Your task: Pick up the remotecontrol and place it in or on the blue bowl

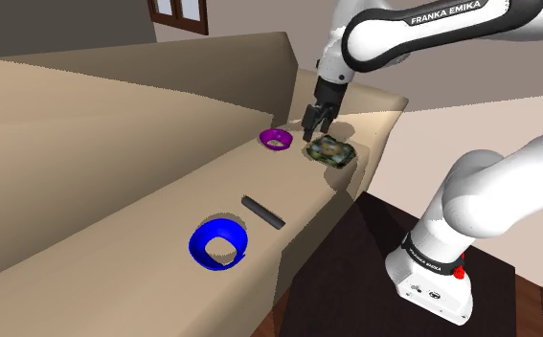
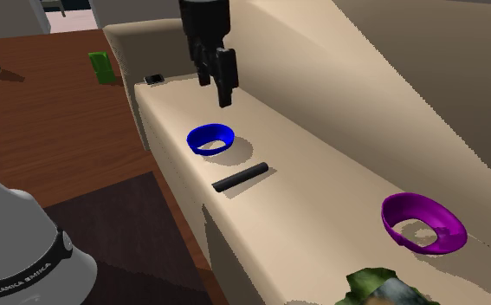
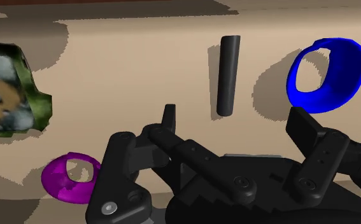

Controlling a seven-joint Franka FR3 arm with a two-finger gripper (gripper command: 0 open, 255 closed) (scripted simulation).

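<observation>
Barely begun, judging from the layout. Nothing grasped, nothing lifted, nothing in the blue bowl (image 1: 203, 245).

Placing the remote control (image 1: 262, 212) first: a slim dark bar, lying flat on the beige sofa seat (image 1: 116, 182), just beside the blue bowl and apart from it, not touching.

Turning to the black gripper (image 3: 235, 114): spread wide, with nothing clasped and no contact with anything. Hangs in the air above the seat, well apart from the blue bowl and out beyond the remote control as counted from that bowl.

Also on the seat, farther from the blue bowl than the remote control: a purple bowl (image 2: 408, 208). Farther again from the blue bowl: a mottled green, brown and grey dish-like thing (image 3: 10, 89); cannot tell exactly what. Neither one part of the job.

Done so far, as far as can be read: at most a hover high over the cushion, well short of any approach.

Left to do, by this reading: almost everything. Swing in toward the blue bowl's end of the seat, stop over the remote control, turn to straddle its narrow width, descend, close, lift clear, carry the short way across to the blue bowl, lower and release in or on it.
</observation>
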